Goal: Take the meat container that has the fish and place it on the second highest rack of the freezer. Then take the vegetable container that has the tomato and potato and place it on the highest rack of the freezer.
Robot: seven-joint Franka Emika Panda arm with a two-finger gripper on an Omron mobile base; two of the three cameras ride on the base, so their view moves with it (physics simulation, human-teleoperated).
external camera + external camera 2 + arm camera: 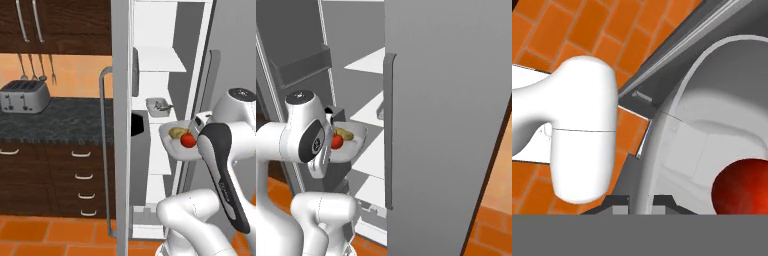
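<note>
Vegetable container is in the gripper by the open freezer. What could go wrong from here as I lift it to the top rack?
1. The gripper pinches only the rim of the vegetable container, so the load may tip or slip.
2. The tomato and potato lie loose inside; a tilt may roll them out.
3. The fish container sits on a shelf just above; the rising container may knock it or catch a shelf edge.

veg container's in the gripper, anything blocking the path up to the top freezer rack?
Nothing visible does. The vegetable container is held in front of the open freezer, the highest rack above it looks bare, and the fish container sits on a lower rack, off the path.
</note>
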